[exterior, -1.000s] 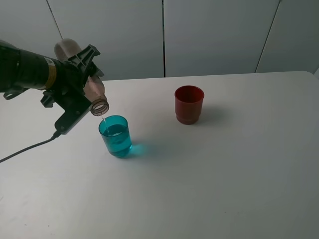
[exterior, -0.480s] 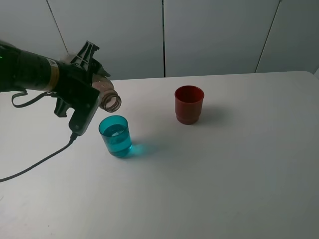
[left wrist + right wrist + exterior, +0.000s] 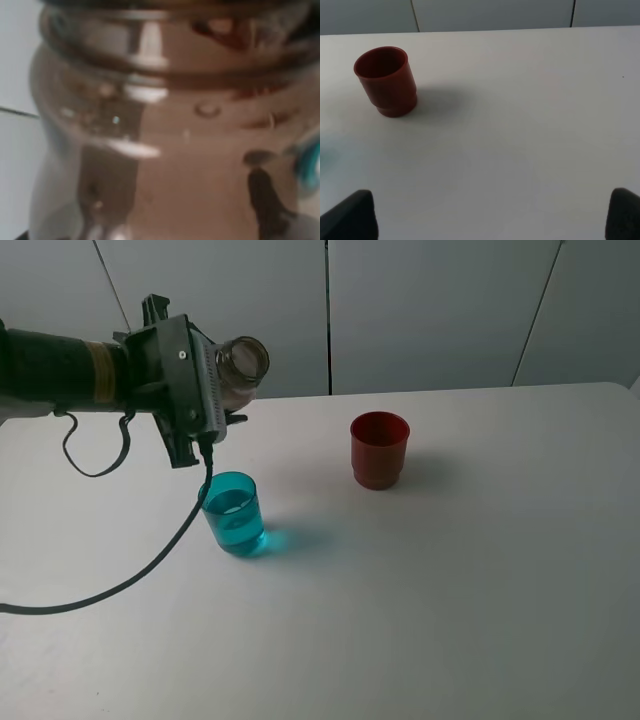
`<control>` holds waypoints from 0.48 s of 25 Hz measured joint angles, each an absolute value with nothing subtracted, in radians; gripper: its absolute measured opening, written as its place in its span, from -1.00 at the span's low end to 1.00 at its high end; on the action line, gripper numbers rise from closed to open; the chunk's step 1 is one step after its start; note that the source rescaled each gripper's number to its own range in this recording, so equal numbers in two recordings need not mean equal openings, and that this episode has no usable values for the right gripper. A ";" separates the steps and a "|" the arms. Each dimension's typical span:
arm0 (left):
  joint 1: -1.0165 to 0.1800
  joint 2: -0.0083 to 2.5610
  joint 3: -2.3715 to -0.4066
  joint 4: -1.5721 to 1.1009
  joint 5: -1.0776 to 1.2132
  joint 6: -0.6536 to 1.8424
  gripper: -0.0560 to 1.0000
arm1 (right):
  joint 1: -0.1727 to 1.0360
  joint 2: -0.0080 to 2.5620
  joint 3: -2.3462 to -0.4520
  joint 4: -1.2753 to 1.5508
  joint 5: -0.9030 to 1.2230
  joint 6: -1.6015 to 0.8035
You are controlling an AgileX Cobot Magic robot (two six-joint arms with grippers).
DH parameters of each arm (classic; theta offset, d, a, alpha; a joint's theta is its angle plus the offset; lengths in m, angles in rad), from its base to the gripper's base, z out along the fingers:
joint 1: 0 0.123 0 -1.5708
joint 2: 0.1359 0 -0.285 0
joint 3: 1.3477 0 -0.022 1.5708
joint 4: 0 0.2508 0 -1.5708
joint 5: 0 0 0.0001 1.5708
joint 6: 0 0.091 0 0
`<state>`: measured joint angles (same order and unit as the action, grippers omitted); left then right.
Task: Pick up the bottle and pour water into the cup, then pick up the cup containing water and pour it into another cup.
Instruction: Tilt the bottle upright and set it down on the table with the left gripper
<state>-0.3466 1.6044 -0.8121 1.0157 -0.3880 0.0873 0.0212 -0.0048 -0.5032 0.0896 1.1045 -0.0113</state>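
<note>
Over the left side of the table (image 3: 470, 600), high view: left claw (image 3: 222, 392) is clamped round the bottle (image 3: 240, 364) and holds it in the air. The bottle lies close to level, its open mouth turned toward the camera and slightly right. The claw body hides most of the bottle's length, so I see only neck and shoulder.

Left wrist view: the bottle (image 3: 165, 140) fills most of the picture, brownish and blurred (too close to focus). I cannot make out the claw's fingers there.

The teal cup (image 3: 232, 513) stands upright on the table, below the bottle's mouth and apart from it, with water in it. A black cable (image 3: 150, 565) hangs from the left arm, passes just beside the teal cup's left side and trails off across the table.

The red cup (image 3: 379, 450) stands upright, well to the right of the teal cup and a little farther back.

Right wrist view: right claw (image 3: 485, 220) is spread wide, with the two dark fingers (image 3: 350, 217) at opposite lower corners and only bare table between them. The red cup (image 3: 385, 80) is well apart from it.
</note>
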 joint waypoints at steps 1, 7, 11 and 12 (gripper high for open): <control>-0.325 1.604 -0.801 0.967 -0.421 0.087 -0.89 | 0.021 -0.005 -0.503 0.090 1.104 -0.011; -0.189 1.604 -0.733 0.758 -0.628 0.061 -0.88 | 0.021 -0.005 -0.503 0.090 1.104 -0.009; -0.102 1.631 -0.729 0.729 -0.727 -0.030 -0.88 | 0.021 -0.005 -0.503 0.090 1.104 -0.009; -0.083 1.647 -0.729 0.726 -0.753 -0.054 -0.88 | 0.021 -0.005 -0.503 0.090 1.104 -0.009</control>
